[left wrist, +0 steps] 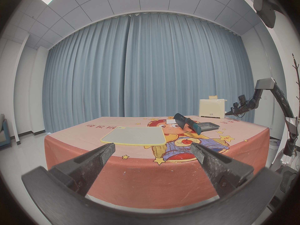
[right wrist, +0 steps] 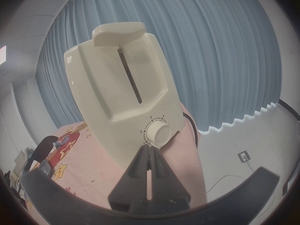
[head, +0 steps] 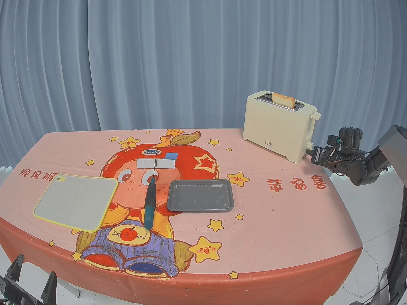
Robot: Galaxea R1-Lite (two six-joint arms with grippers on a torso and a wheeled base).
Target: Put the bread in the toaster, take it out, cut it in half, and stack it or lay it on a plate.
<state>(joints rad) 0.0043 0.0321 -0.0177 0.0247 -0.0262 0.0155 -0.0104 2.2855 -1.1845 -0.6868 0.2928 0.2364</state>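
We log bread point(head: 283, 100) upright in toaster point(head: 277, 126), long axis along slot. Right wrist view adds raised lever point(right wrist: 118, 33); right gripper point(right wrist: 149, 150) closed by dial point(right wrist: 158, 134), left gripper point(left wrist: 152, 149) wide.

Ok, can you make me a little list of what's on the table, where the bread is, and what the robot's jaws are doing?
toaster: far right part of the table, lever up
bread: sticking up out of the toaster's slot
cutting board: left side of the table
tray: grey, near the middle, no bread on it yet
knife: lying between the cutting board and the tray
right jaws: shut, tips close by the toaster's knob
left jaws: open, held off the table's near edge
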